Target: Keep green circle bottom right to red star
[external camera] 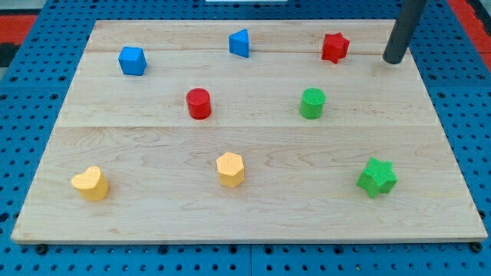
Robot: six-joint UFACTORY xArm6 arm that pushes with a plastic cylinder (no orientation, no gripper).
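The red star lies near the view's top right of the wooden board. The green circle stands below the star and a little to its left, well apart from it. My tip rests on the board to the right of the red star, with a clear gap between them. It is up and to the right of the green circle and touches no block.
A green star lies at the lower right. A red circle is at mid left, a blue triangle at top middle, a blue cube at top left. A yellow hexagon and a yellow heart lie near the bottom.
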